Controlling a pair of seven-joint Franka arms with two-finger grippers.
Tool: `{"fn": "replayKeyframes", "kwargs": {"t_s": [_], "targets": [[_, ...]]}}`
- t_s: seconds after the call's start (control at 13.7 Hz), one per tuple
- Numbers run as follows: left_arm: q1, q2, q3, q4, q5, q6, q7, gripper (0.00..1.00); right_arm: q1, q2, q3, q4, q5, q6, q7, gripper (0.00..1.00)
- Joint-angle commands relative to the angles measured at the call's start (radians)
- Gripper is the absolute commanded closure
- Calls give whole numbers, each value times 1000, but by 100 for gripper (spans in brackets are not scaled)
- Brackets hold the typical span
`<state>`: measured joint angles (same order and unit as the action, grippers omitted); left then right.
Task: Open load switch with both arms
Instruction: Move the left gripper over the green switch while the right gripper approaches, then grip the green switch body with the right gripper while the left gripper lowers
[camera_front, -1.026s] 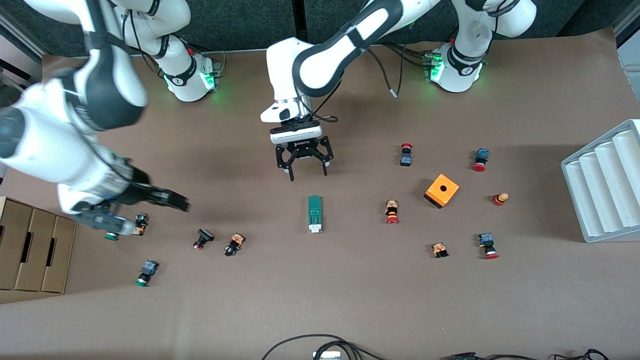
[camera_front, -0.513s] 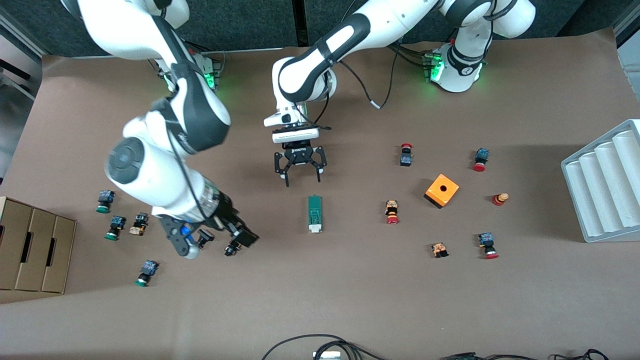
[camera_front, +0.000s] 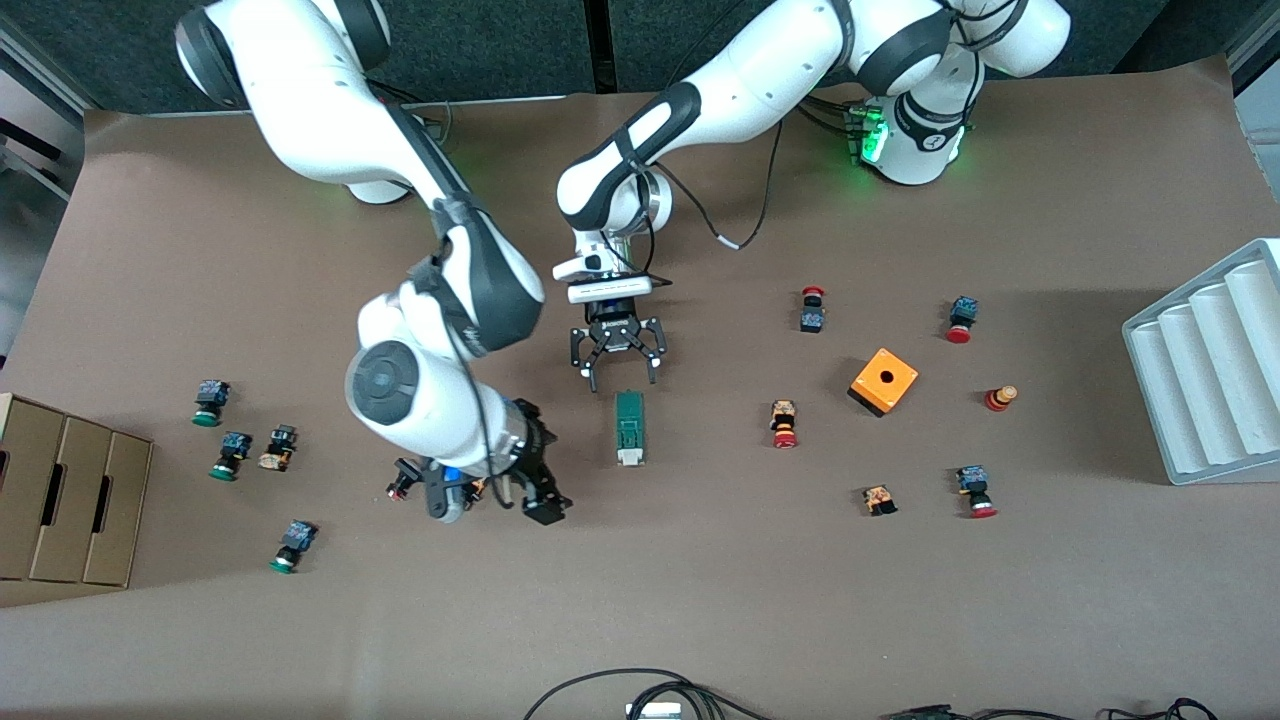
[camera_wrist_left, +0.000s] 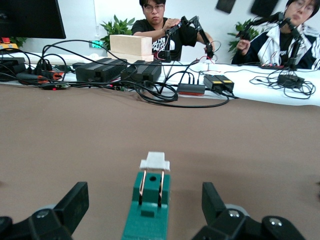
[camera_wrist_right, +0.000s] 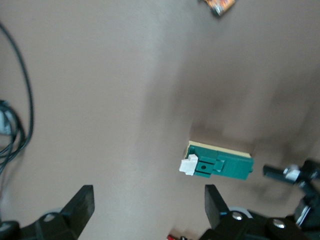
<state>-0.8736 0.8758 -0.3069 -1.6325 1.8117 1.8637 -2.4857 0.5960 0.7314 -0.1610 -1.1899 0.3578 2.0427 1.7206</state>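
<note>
Since a second ago the right arm has been swinging in from its end of the table toward the centre, and the left arm has been dropping closer to the load switch (camera_front: 629, 428).

The load switch is lying flat on the table (camera_front: 700, 600) at mid-width, its long axis running toward the front camera, white piece at the nearer end. Nothing is touching it.

The left gripper (camera_front: 620, 372) is hanging over the table just off the switch's green end, fingers spread wide. Its wrist view is looking straight down the block's length, a finger (camera_wrist_left: 75, 202) on either side, so this reads as lining up to straddle and pin the body.

The right gripper (camera_front: 520, 497) is hovering beside the switch, toward the right arm's end, over bare table. Its fingers are also standing apart and holding nothing. Its wrist view is framing the white end, so I judge it is being positioned to work that end while the left arm braces.
</note>
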Motion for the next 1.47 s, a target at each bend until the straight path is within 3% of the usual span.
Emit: {"fn": "replayKeyframes", "kwargs": {"t_s": [0.0,0.29,0.81,1.25,1.39], "targets": [[-24,46,8,17,96,-38,-129,0,19,101,-6,79,27,36,115,2],[-33,91,12,23,150,-61,-170,0,19,171,46,107,27,37,223,3],[-33,141,42,26,170,-80,-130,0,34,223,66,107,41,54,274,3],[-33,167,42,51,173,-72,-67,0,59,246,64,107,40,89,275,9],[-33,173,42,65,166,-70,-50,0,73,249,58,107,40,102,275,16]]}}
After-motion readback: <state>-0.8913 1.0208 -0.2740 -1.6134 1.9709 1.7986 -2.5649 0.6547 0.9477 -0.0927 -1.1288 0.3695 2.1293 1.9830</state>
